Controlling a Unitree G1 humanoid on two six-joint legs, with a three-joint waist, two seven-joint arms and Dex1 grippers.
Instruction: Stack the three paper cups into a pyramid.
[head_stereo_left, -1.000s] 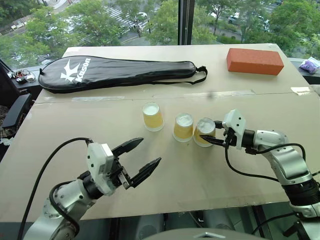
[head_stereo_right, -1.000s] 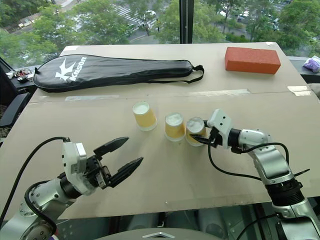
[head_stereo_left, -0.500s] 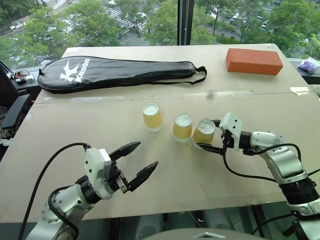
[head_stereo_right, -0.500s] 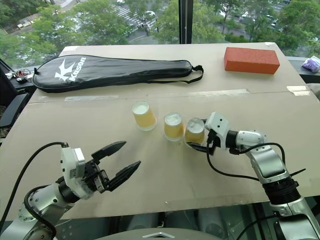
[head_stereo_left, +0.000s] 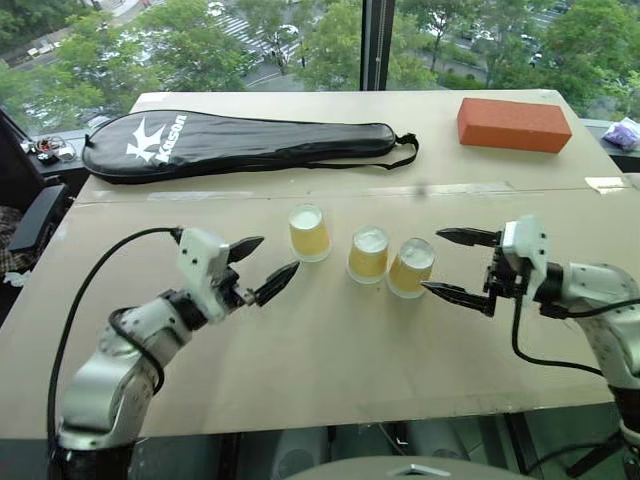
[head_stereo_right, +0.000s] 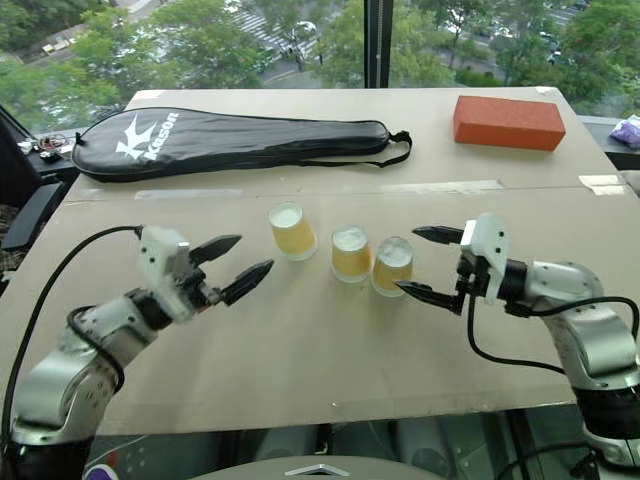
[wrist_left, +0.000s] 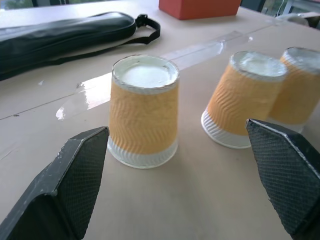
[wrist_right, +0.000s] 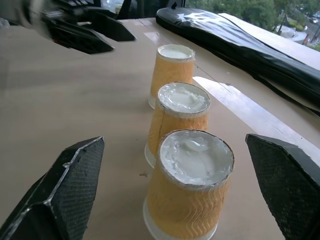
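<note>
Right claw (head_stereo_left: 455, 265) spread wide just beside the three paper cups (head_stereo_left: 368, 253), rowed upside down mid-counter (head_stereo_left: 330, 350); left claw (head_stereo_left: 261, 266) wide too. Left wrist: racket bag (wrist_left: 60, 32), brick (wrist_left: 200, 7) behind

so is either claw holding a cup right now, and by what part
Nothing is held. The right claw is open beside the nearest cup, not touching it. The left claw is open short of the far-left cup.
</note>
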